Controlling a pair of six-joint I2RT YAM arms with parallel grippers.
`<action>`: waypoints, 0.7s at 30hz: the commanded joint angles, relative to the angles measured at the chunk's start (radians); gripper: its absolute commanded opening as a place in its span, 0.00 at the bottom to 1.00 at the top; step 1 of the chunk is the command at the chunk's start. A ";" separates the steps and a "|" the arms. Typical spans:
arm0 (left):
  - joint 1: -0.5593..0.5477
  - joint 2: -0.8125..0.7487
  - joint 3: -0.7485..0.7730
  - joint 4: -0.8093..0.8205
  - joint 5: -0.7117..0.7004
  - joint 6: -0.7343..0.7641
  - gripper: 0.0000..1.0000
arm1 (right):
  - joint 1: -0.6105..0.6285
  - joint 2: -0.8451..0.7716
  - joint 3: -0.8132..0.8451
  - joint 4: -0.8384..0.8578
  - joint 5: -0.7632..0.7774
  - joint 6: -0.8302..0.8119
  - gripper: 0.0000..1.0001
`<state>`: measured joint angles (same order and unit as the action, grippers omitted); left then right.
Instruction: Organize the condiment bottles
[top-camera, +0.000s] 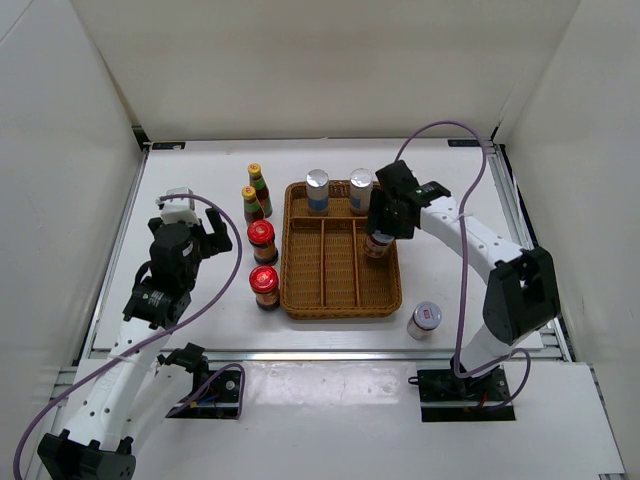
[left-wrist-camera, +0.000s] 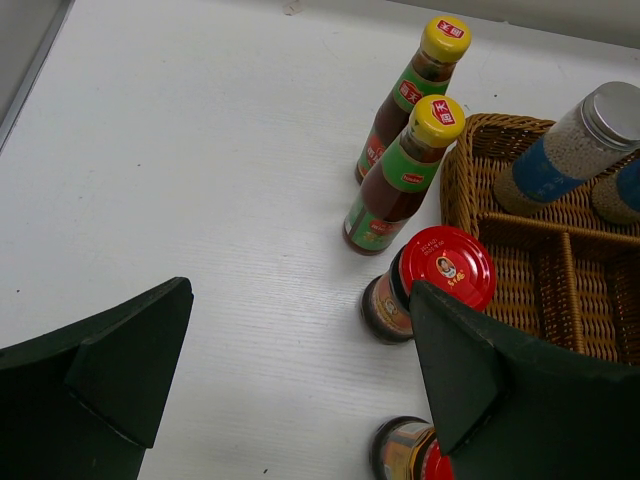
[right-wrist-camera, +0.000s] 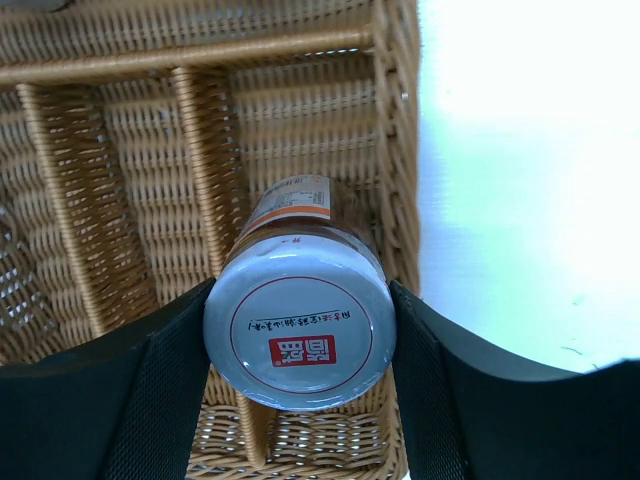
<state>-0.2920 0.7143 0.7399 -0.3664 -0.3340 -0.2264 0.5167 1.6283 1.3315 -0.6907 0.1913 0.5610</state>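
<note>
Right gripper (top-camera: 385, 222) is clamping a white-lidded jar (right-wrist-camera: 298, 335) upright, hovering over the tray (top-camera: 340, 312)'s rightmost slot. Left gripper (left-wrist-camera: 300, 385) is idling, fingers apart, farther off.

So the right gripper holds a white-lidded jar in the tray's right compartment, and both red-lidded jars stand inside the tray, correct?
No. The right gripper holds the white-lidded jar in the right compartment of the tray, but both red-lidded jars stand on the table, left of the tray; the top external view shows it.
</note>
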 joint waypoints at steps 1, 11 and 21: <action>-0.006 -0.015 0.026 -0.002 -0.011 -0.002 1.00 | -0.007 -0.042 0.014 0.040 0.033 -0.009 0.01; -0.006 -0.015 0.026 -0.002 -0.011 -0.002 1.00 | -0.007 0.125 0.066 0.042 -0.009 -0.036 0.08; -0.006 -0.015 0.026 -0.002 -0.011 -0.002 1.00 | -0.026 0.090 0.147 -0.085 0.034 -0.094 1.00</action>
<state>-0.2920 0.7143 0.7399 -0.3664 -0.3344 -0.2264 0.5022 1.7859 1.4204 -0.7074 0.1822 0.5007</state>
